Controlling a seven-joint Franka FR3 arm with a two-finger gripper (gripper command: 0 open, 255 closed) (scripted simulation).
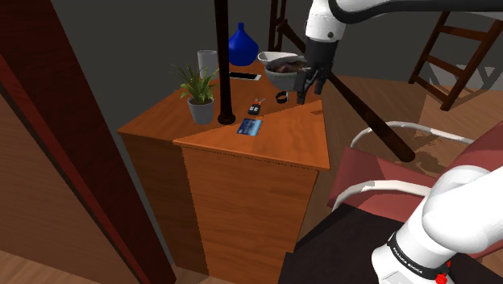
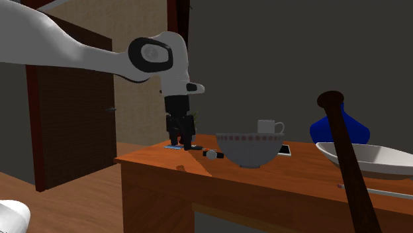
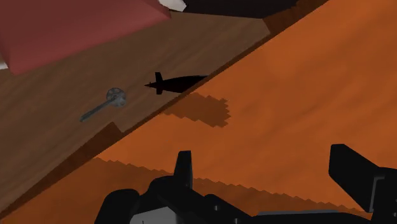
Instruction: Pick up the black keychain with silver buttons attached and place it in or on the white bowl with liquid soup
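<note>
Keychain (image 1: pixel 256 106): small, black with pale bits, lying flat on the orange tabletop (image 1: pixel 290 137); nothing grips it.
Bowl (image 1: pixel 280 79): white with dark contents, near the keychain, at 1 o'clock from it in the shoulder view.
Gripper (image 1: pixel 305 90): fingers spread and empty, low over the table edge, at 2 o'clock from the keychain.
Step in hand: approach, by judgement; the pick is not yet made.
Next move: travel toward 8 o'clock, centre over the keychain, descend to the tabletop, then close.

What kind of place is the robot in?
Probably a room in a home, maybe a living or dining room. An orange-brown wooden table holds a potted plant, a blue vase and a bowl, and a dark wooden door stands nearby.
</note>
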